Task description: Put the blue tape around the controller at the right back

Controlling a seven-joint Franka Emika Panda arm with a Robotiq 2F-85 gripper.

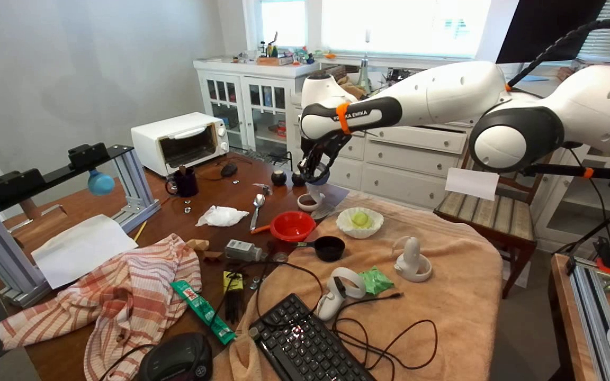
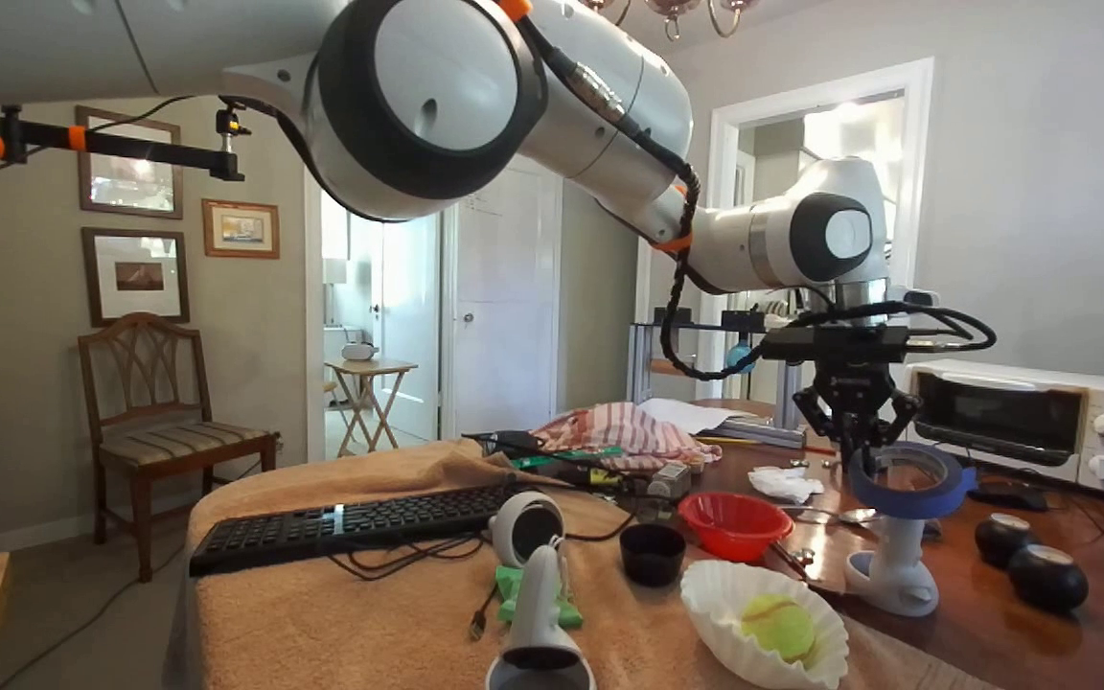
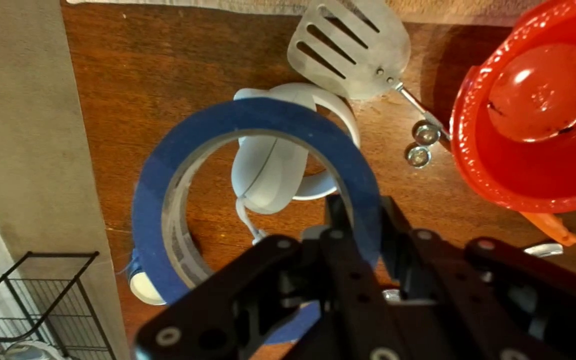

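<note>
The blue tape (image 3: 148,210) is a wide ring with an open centre. My gripper (image 3: 360,217) is shut on one side of its band, with a finger on each face. The tape also shows in both exterior views (image 1: 323,173) (image 2: 907,500), held roughly level above the back controller. That white controller (image 2: 900,556) stands upright on the bare wood, also in an exterior view (image 1: 309,202). In the wrist view the controller (image 3: 268,175) shows through the tape's opening. Its handle top lies close under the tape; I cannot tell whether it enters the ring.
A red bowl (image 3: 468,170) and a metal spatula (image 3: 348,50) lie near the controller. Two black round holders (image 2: 1047,580) stand beside it. A white fluted bowl (image 1: 348,228) with a tennis ball is nearby. Other white controllers (image 1: 413,264) (image 1: 331,301) are on the towel.
</note>
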